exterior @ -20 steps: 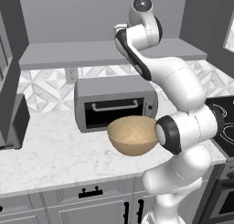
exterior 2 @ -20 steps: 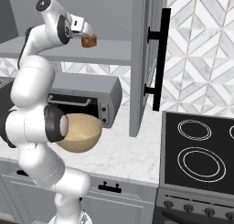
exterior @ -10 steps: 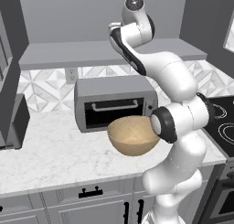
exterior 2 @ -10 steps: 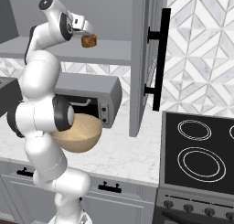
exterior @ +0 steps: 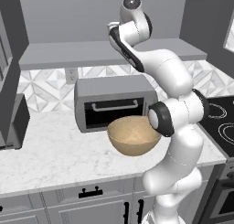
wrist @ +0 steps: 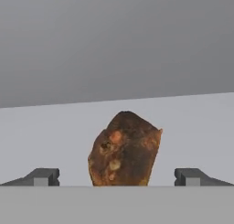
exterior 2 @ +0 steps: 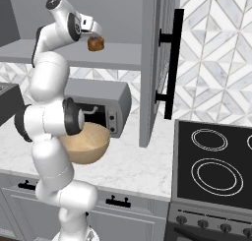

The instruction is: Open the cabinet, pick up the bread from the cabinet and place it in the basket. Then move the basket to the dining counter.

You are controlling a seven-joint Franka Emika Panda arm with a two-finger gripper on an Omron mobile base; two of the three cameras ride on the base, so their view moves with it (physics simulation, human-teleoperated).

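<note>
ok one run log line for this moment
phase: reaching for bread | gripper: open, fingers either side of bread | bread: on cabinet shelf | basket: on worktop by toaster oven

Home kitchen, toaster oven (exterior: 112,102) on marble worktop (exterior: 55,157), stovetop (exterior 2: 214,161), tiled backsplash (exterior 2: 211,63)

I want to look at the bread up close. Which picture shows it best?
The hand view: the bread sits big and centred on the grey cabinet shelf, between the open jaws. The right base view shows it small and far, beside the gripper. In the left base view the arm stands in front of it.
</note>
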